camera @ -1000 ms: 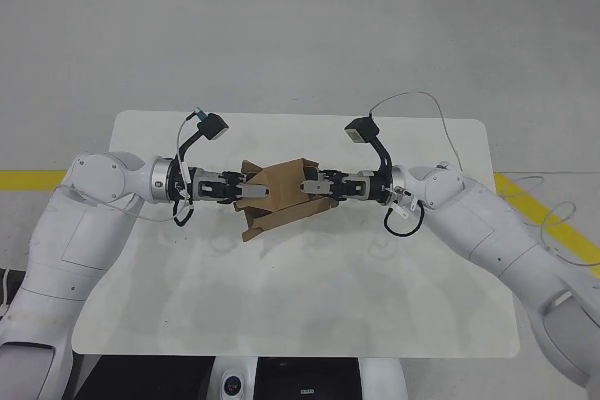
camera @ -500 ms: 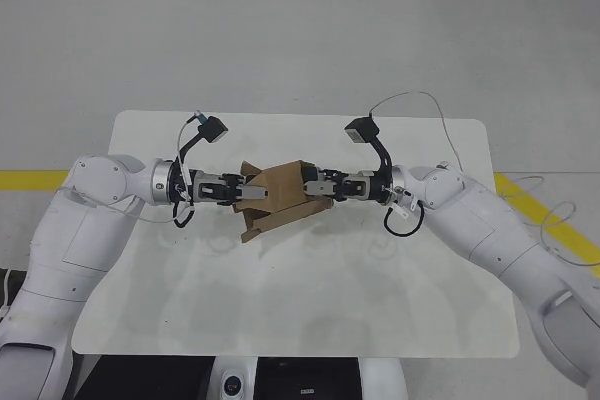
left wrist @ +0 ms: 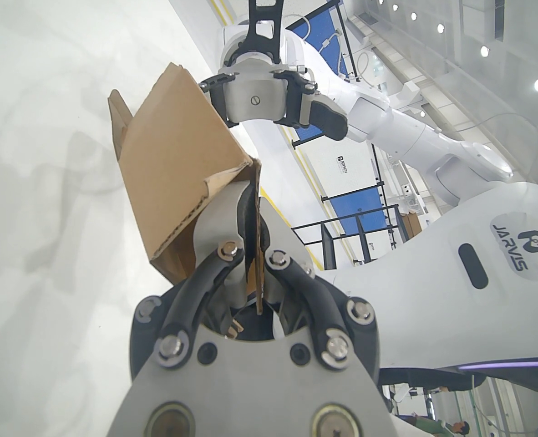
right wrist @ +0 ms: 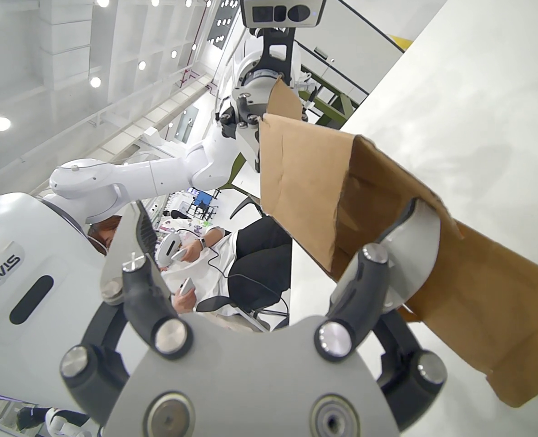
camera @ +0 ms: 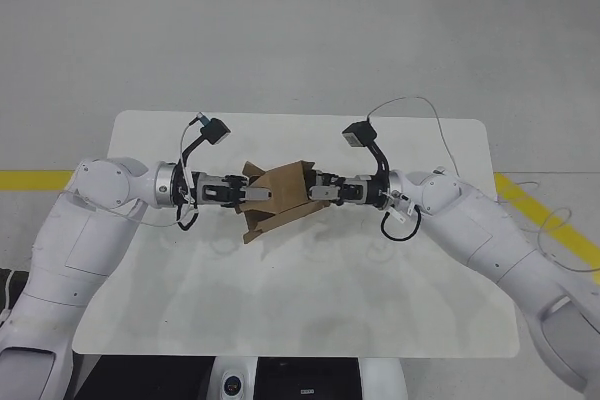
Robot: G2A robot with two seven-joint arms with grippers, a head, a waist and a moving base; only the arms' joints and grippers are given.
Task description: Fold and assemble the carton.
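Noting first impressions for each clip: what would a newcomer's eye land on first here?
A half-folded brown carton is held between the two arms over the middle of the white table. The left gripper is clamped on one edge of it. The right gripper is open at the opposite side, with one finger tucked under a flap.

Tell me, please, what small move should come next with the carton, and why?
Probably close the right gripper on the carton: its jaws stand wide open with one finger tucked under a panel, while the left gripper is shut on the far edge.
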